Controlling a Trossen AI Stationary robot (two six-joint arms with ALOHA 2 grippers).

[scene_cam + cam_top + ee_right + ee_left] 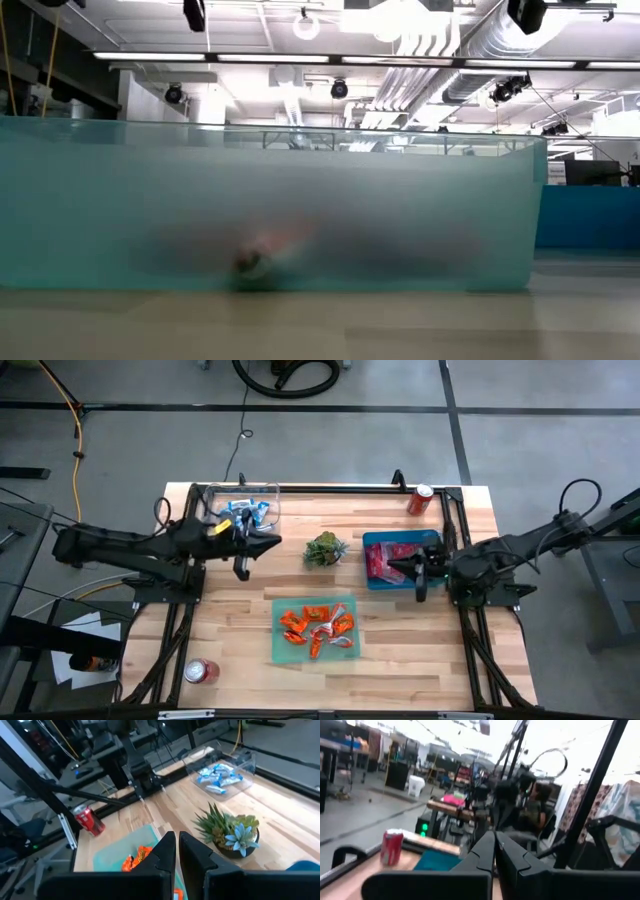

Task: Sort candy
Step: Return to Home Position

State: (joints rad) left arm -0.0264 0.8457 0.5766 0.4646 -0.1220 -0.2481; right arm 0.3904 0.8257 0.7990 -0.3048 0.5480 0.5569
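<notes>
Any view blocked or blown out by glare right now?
Low view: green bin wall fills the frame, candy only an orange smear through it. Left wrist view: bright backlight washes out the background above the left tool. High view: even light on the table.

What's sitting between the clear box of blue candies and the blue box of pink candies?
A small green plant stands between the clear box and the blue box, as the high view shows.

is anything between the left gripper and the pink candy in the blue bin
Yes. The plant stands between the left gripper and the blue bin holding the pink candy. The right gripper also hangs over that bin.
</notes>
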